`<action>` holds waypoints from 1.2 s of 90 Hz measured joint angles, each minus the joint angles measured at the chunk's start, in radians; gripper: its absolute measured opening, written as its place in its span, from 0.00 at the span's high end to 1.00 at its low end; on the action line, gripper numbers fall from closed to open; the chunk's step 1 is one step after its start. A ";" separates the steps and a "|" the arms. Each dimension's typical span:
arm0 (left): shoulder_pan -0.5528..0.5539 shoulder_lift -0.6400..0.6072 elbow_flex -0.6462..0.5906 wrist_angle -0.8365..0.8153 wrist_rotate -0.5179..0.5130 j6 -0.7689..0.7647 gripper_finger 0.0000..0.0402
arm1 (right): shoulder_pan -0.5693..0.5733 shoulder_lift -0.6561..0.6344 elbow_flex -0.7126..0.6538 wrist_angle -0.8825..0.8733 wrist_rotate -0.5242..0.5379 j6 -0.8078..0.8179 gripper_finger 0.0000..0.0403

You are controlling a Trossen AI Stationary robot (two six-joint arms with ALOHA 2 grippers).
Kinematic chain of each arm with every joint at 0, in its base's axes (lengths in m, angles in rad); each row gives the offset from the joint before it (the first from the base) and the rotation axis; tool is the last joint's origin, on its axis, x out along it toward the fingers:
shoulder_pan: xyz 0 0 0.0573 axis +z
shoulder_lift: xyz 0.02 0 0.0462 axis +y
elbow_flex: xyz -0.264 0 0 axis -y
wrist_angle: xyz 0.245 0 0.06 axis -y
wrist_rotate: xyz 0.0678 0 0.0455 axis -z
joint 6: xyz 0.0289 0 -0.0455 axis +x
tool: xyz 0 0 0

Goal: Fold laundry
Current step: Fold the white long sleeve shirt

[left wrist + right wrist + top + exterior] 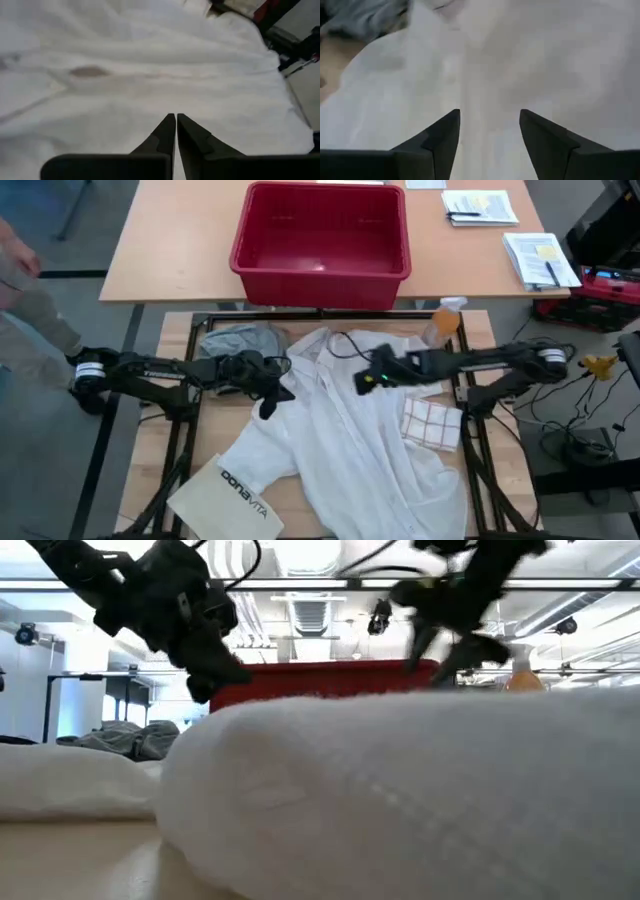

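Note:
The large white button-front shirt lies spread and rumpled across the middle of the table, collar toward the far edge. The grey T-shirt lies bunched at the far left, also visible in the low view. My left gripper hovers shut over the shirt's left shoulder area, with nothing between its fingers. My right gripper hovers open over the shirt's upper front. In the low view both grippers, left and right, stand above the cloth. No khaki piece shows.
A stiff white "bonavita" bag lies at the near left, partly under the shirt. A checked cloth sits at the shirt's right edge. A spray bottle stands far right. A red tub and papers are on the table behind.

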 joint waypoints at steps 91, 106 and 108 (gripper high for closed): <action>-0.021 0.733 1.077 -0.080 -0.136 0.024 1.00 | 0.021 -0.284 -0.101 -0.027 -0.082 -0.618 0.86; -0.020 0.831 1.295 -0.133 -0.139 0.024 1.00 | 0.003 -0.265 -0.132 0.134 -0.208 -0.711 0.90; -0.019 0.844 1.317 -0.132 -0.144 0.023 1.00 | 0.003 -0.266 -0.132 0.126 -0.192 -0.709 0.91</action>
